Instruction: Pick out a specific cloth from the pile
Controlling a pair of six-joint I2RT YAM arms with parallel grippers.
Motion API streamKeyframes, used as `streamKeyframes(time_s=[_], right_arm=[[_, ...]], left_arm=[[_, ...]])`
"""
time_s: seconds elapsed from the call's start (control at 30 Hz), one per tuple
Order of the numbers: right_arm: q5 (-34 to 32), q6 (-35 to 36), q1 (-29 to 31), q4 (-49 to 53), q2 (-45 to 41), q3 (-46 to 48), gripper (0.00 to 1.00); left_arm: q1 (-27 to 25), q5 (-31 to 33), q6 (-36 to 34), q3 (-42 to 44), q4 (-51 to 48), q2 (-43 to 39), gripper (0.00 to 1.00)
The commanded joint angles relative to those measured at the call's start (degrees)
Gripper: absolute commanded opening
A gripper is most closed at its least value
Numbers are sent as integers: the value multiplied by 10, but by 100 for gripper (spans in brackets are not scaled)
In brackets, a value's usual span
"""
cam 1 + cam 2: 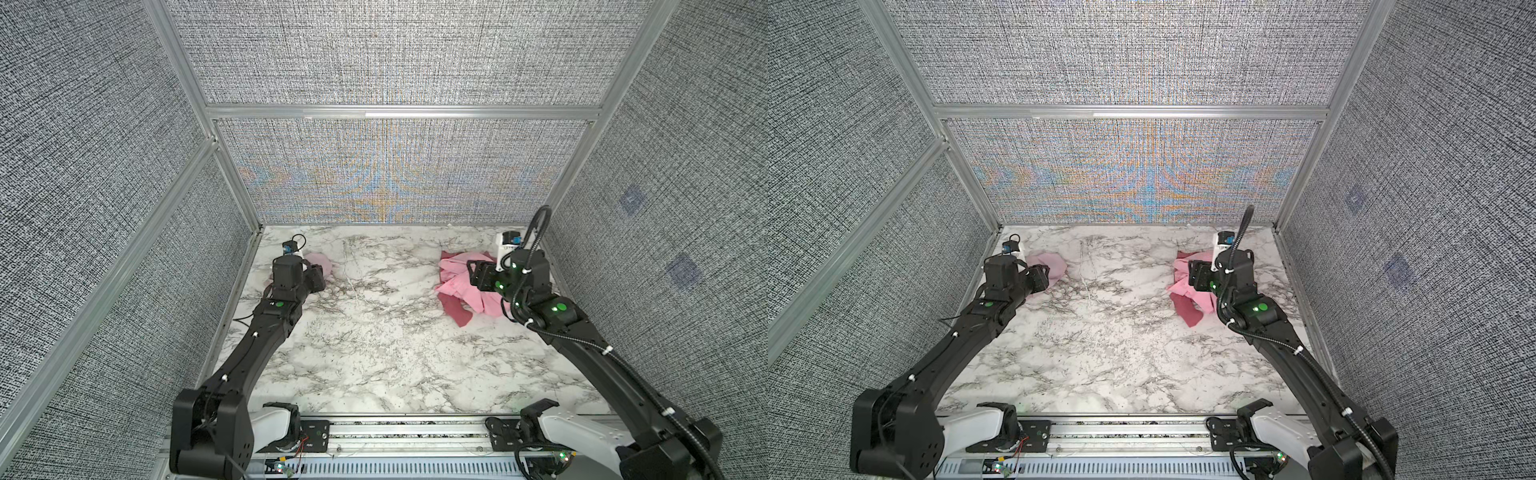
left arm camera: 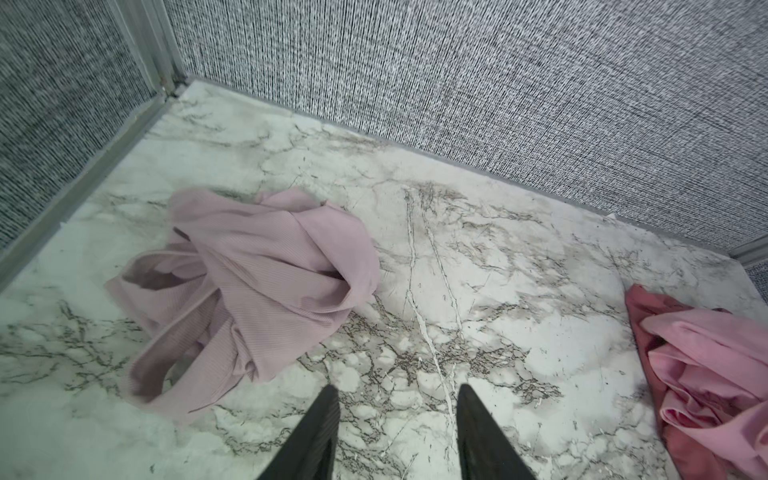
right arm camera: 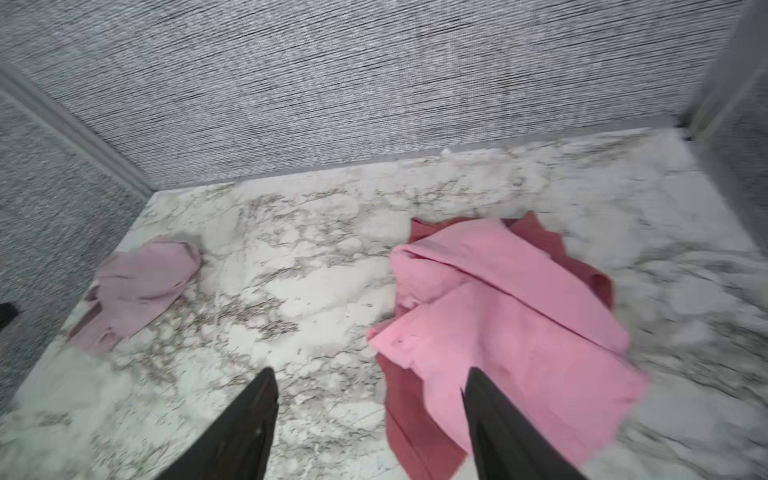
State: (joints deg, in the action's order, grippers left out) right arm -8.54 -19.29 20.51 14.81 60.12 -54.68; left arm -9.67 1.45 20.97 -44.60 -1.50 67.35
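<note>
Pale mauve-pink fabric, the cloth [image 2: 266, 282], lies crumpled in loose folds on the white, grey-veined marble table [image 1: 374, 353]. It sits near the far left corner of a booth walled with grey woven panels [image 1: 395, 54]. It lies alone, well apart from the pile [image 1: 455, 282], which sits toward the far right of the table in both top views.

The pile shows two pieces. A bright pink cloth [image 3: 511, 316] is draped on top. A dark rose-red cloth [image 3: 411, 428] is spread beneath it, with its edges showing around the pink.

The left gripper [image 2: 397, 390] hovers just beside the mauve cloth, on its near side. Its two black fingers [image 2: 320, 432] are spread, with only bare marble between them, and they hold nothing. In both top views the left arm [image 1: 257, 340] partly covers the cloth.

The right gripper [image 3: 370, 372] hangs by the pile, spread wide and empty. One of its fingers overlaps the bright pink cloth in the right wrist view, which is somewhat blurred. Whether that finger touches the fabric cannot be told.
</note>
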Motion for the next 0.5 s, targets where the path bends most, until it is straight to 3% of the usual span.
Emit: streamKeyframes(time_s=[0.0,0.27,0.47], right_arm=[[-101,35,-16,8,-24,37,73],[-168,32,-72,-20,-61,133,73],[-220,14,-120,-130,-55,228,79]], left_arm=[[-4,44,-32,24,21,-43,50],[-8,72,-78,43,33,-90,55],[-8,104,-106,83,94,-88,60]])
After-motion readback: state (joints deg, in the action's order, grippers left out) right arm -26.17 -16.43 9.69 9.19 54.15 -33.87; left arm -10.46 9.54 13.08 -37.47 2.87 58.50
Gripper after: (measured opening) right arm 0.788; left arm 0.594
